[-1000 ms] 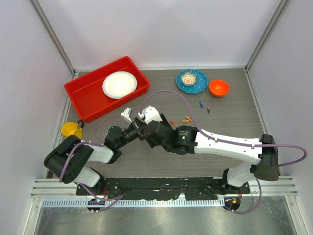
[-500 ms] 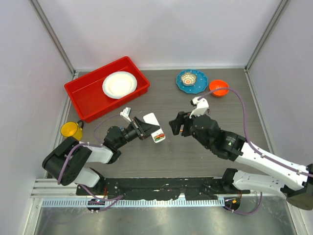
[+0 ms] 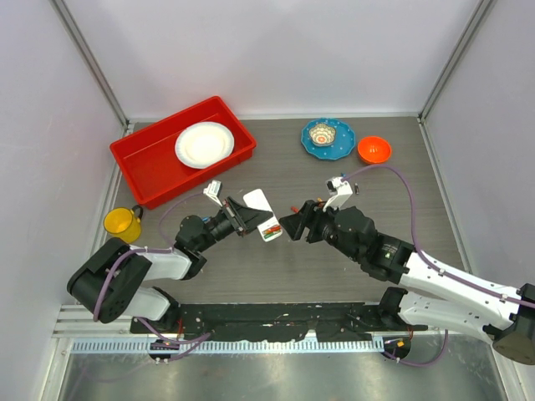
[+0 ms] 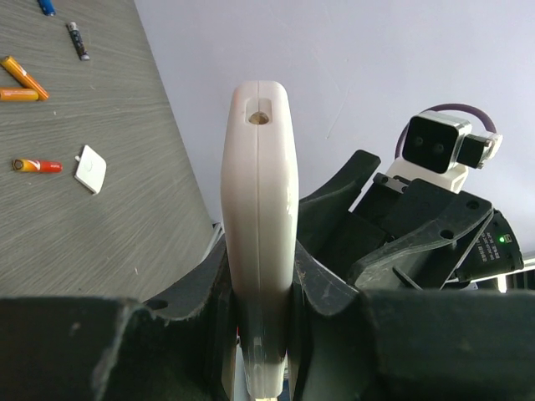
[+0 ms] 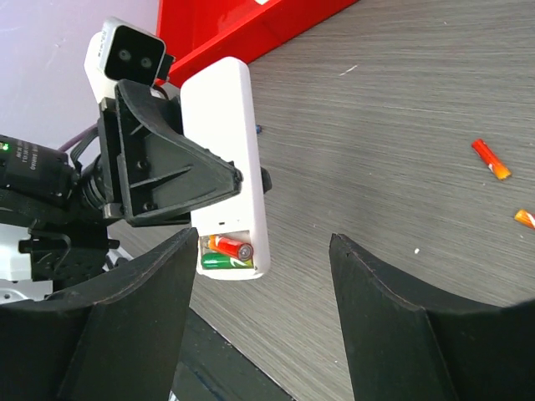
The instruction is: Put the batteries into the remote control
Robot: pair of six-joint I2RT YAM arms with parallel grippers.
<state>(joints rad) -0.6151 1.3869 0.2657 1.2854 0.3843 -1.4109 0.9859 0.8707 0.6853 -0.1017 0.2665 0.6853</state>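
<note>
My left gripper [image 3: 243, 219] is shut on the remote control [image 3: 261, 209] and holds it above the table, plain white back up. Its open compartment [image 5: 227, 254] holds a red-orange battery [image 5: 229, 246] and a green battery [image 5: 222, 261]. My right gripper [image 3: 294, 225] hangs open just right of that end, with nothing between its fingers [image 5: 393, 317]. In the left wrist view the remote control [image 4: 259, 175] stands edge-on between the jaws. Loose batteries lie on the table: two orange [image 4: 23, 77], one red-orange [image 4: 37, 166], one dark [image 4: 78, 40]. A small white cover [image 4: 90, 169] lies beside them.
A red tray [image 3: 155, 167] with a white plate [image 3: 204, 144] sits at the back left. A yellow cup [image 3: 122, 222] stands near the left arm. A blue plate [image 3: 328, 138] with a small bowl and an orange bowl [image 3: 374, 149] sit at the back right.
The right gripper, which was over the remote a second ago, pulled away to the right, then came back left toward its open end. The left gripper kept hold of the remote.
</note>
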